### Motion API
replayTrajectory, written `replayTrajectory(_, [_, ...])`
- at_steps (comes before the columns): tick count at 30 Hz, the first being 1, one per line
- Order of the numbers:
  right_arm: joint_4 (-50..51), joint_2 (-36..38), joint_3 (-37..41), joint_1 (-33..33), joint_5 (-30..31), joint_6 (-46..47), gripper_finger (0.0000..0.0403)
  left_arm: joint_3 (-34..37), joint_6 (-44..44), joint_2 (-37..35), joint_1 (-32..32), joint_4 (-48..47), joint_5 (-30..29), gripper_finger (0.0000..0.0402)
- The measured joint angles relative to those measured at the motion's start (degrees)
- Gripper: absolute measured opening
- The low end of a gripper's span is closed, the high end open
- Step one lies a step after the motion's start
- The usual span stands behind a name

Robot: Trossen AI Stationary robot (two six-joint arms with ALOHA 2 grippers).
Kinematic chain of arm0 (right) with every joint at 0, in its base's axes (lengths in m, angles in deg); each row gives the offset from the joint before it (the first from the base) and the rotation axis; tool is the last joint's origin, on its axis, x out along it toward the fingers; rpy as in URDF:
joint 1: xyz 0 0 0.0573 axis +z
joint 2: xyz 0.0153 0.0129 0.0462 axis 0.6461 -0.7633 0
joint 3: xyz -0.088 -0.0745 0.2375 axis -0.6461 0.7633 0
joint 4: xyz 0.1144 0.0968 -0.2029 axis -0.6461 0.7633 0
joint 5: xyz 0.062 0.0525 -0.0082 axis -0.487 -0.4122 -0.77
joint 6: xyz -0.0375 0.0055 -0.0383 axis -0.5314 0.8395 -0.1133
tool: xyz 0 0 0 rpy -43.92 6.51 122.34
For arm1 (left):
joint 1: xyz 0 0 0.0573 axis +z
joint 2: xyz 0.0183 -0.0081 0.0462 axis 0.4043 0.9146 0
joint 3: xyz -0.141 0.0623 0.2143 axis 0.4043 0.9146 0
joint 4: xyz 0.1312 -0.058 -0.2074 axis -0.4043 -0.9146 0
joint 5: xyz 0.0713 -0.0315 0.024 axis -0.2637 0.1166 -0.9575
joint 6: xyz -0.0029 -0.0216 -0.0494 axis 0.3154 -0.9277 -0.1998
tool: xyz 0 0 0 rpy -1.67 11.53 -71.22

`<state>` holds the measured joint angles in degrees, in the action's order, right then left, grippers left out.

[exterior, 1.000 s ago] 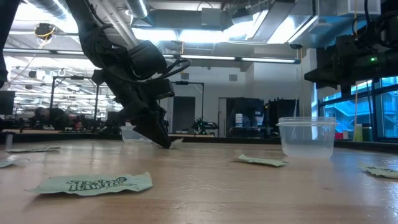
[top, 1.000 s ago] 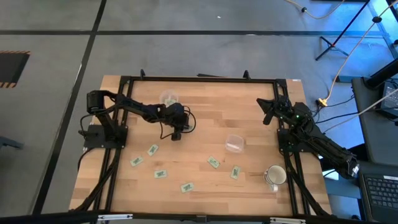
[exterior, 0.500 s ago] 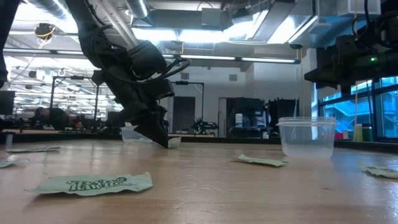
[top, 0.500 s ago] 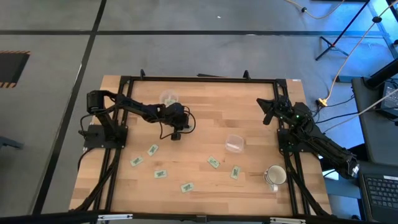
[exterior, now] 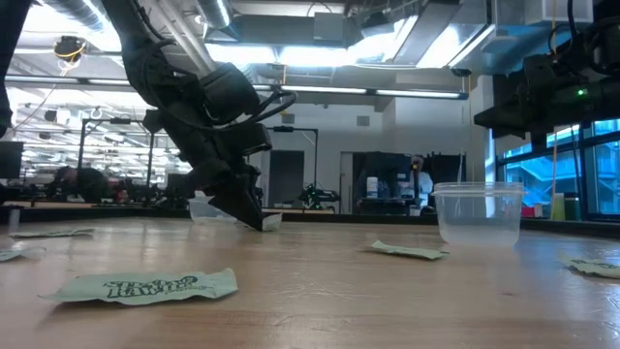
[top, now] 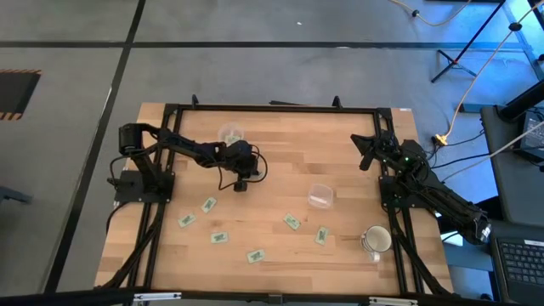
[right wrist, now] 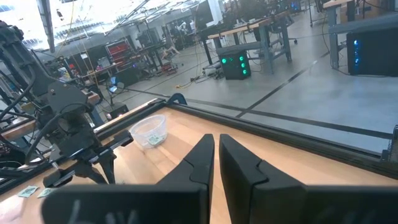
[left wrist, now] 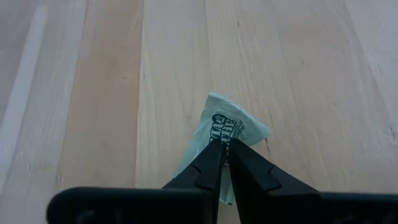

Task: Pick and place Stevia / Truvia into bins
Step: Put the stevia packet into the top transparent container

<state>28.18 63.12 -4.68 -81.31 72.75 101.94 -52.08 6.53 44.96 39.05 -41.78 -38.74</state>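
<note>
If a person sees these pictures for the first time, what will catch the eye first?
First, the left tool, low over the middle of the wooden table, pinched shut on a green Stevia packet. Next, two clear cups: one at the far edge near the left arm, one right of centre. Other green packets lie scattered along the near side, and the right tool waits at the table's far right corner.

Matt wooden table (top: 280,170), clear plastic cup (exterior: 477,214), paper packet (left wrist: 225,127)

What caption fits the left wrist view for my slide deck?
Left gripper fingers pinching a green sweetener packet on the wooden table.
</note>
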Motion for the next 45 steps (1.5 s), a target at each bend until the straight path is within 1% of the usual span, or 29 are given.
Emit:
replayTrajectory(4, [0.0, 0.0, 0.0, 0.0, 0.0, 0.0, 0.003, 0.0, 0.1, -0.8, 0.0, 0.0, -0.1, 0.0018])
replayTrajectory(10, [0.0, 0.0, 0.0, 0.0, 0.0, 0.0, 0.003, 0.3, 0.1, -4.0, 0.0, -2.2, -0.5, 0.0006])
replayTrajectory(17, [0.0, 0.0, 0.0, 0.0, 0.0, 0.0, 0.003, 0.2, 1.9, -7.4, 0.0, -4.7, -1.4, 0.0007])
replayTrajectory(21, [0.0, 0.0, 0.0, 0.0, 0.0, 0.0, 0.003, 0.1, 4.0, -10.7, 0.0, -8.0, -6.9, 0.0007])
replayTrajectory(26, [0.0, 0.0, 0.0, 0.0, 0.0, 0.1, 0.003, 0.1, 4.9, -17.4, 1.4, -13.2, -14.0, 0.0008])
replayTrajectory(34, [0.0, 0.0, 0.0, 0.0, 0.0, 0.1, 0.003, 0.0, -0.7, -29.2, 6.7, -20.7, -19.8, 0.0008])
replayTrajectory(38, [0.0, 0.0, 0.0, 0.0, 0.0, 0.1, 0.003, 0.0, -2.2, -32.4, 10.5, -22.7, -24.3, 0.0012])
replayTrajectory(40, [0.0, 0.0, 0.0, 0.0, 0.0, 0.0, 0.003, 0.0, -3.9, -32.6, 13.0, -22.8, -23.3, 0.0011])
replayTrajectory(43, [0.0, 0.0, 0.0, 0.0, 0.0, -0.6, 0.003, 0.0, -5.4, -31.3, 16.3, -22.8, -17.3, 0.0008])
replayTrajectory(45, [0.0, 0.0, 0.0, 0.0, 0.0, -0.9, 0.003, 0.2, -6.0, -30.0, 17.7, -22.1, -14.4, 0.001])
